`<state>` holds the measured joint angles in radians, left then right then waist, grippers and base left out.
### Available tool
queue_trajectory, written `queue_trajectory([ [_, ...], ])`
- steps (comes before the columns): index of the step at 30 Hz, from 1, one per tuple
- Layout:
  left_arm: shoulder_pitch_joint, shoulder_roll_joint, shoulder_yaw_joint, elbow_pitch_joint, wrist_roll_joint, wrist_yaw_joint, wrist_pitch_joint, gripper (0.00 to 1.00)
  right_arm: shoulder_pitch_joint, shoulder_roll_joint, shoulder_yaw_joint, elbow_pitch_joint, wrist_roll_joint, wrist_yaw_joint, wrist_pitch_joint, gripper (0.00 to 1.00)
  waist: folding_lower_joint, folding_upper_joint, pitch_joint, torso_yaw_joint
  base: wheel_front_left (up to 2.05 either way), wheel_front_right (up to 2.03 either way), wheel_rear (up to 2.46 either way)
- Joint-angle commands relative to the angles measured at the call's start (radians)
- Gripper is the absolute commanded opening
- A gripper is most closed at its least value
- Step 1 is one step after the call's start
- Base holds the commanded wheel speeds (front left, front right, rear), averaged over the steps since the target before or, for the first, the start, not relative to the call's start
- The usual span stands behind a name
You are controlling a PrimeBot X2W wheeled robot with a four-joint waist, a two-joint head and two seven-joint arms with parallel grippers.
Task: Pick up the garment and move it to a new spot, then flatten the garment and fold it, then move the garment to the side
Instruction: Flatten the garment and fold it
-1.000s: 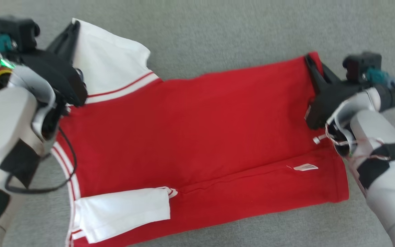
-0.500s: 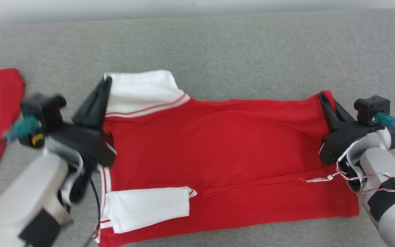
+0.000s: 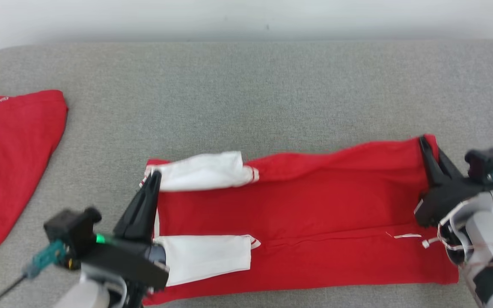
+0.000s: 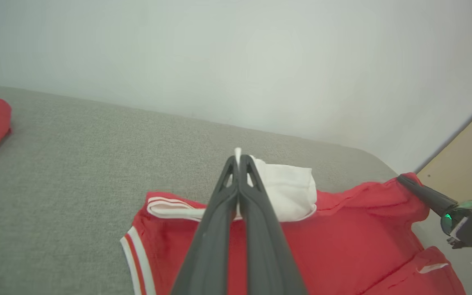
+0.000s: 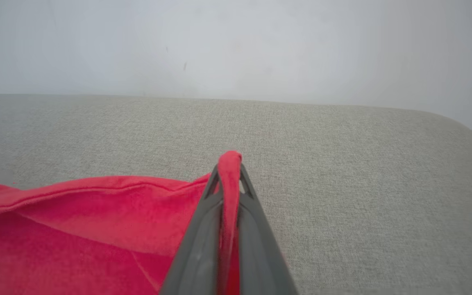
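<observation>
Red white-sleeved knit garment [image 3: 315, 214], judged soft and limp, is being pinched at its 10 and 2 o'clock corners by clamped left gripper [image 3: 155, 175] and right gripper [image 3: 423, 141].

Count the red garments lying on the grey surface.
2. One red shirt lies spread in the middle, pinched by the left gripper and right gripper; a second red garment lies at the far left, partly cut off.
</observation>
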<state>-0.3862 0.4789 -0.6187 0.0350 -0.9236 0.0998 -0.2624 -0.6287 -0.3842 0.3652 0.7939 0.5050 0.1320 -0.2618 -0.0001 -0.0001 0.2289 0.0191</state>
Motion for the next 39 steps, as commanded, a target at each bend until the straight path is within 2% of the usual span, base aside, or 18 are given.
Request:
queue_trajectory([
  [1,0.056,-0.013,0.027,-0.017,-0.002,0.011,-0.003,0.00,0.038,-0.002,-0.025,-0.024,-0.009,-0.003,-0.004,0.00,0.0001,0.0001,-0.013,0.003,0.00,0.00,0.00],
  [4,0.145,-0.041,0.055,-0.032,-0.010,0.007,-0.003,0.00,0.093,0.007,-0.067,-0.064,-0.020,-0.003,-0.004,0.00,0.0001,0.0001,-0.022,0.004,0.00,0.00,0.00],
  [5,0.169,-0.047,0.055,-0.026,-0.007,0.002,-0.003,0.00,0.110,0.008,-0.081,-0.077,-0.026,-0.003,-0.004,0.35,0.0001,0.0001,-0.026,0.005,0.00,0.00,0.00],
  [6,0.189,-0.052,0.055,-0.020,0.002,-0.002,-0.003,0.00,0.127,0.013,-0.093,-0.087,-0.026,-0.003,-0.004,0.98,0.0001,0.0001,-0.029,0.006,0.00,0.00,0.00],
  [8,0.222,-0.078,0.073,-0.010,0.014,-0.003,-0.003,0.60,0.153,0.017,-0.119,-0.105,-0.031,-0.003,-0.004,1.00,0.0001,0.0001,-0.034,0.009,0.00,0.00,0.00],
  [9,0.238,-0.088,0.082,-0.001,0.021,-0.007,-0.003,1.00,0.164,0.018,-0.132,-0.116,-0.032,-0.003,-0.004,1.00,0.0001,0.0001,-0.036,0.011,0.00,0.00,0.00],
  [15,0.276,-0.141,0.159,0.032,0.090,-0.024,-0.003,1.00,0.228,0.027,-0.177,-0.178,-0.031,-0.003,-0.003,1.00,0.0001,0.0001,-0.047,0.021,0.00,0.00,0.00],
  [21,0.316,-0.209,0.323,0.024,0.251,-0.046,-0.003,1.00,0.295,0.030,-0.222,-0.228,-0.033,-0.003,-0.003,1.00,0.0001,0.0001,-0.062,0.019,0.00,0.00,0.00],
  [25,0.350,-0.261,0.427,0.002,0.403,-0.048,-0.003,1.00,0.309,0.033,-0.225,-0.197,-0.029,-0.003,-0.003,1.00,0.0001,0.0001,-0.073,0.018,0.00,0.00,0.00],
  [30,0.382,-0.315,0.535,-0.014,0.553,-0.076,-0.003,1.00,0.301,0.049,-0.222,-0.137,0.003,-0.003,0.005,1.00,0.0001,0.0001,-0.079,0.020,0.00,0.00,0.00],
  [39,0.405,-0.400,0.690,0.003,0.662,-0.154,-0.003,1.00,0.266,0.075,-0.205,-0.002,0.064,-0.003,0.042,1.00,0.0001,0.0001,-0.080,0.037,0.00,0.00,0.00],
])
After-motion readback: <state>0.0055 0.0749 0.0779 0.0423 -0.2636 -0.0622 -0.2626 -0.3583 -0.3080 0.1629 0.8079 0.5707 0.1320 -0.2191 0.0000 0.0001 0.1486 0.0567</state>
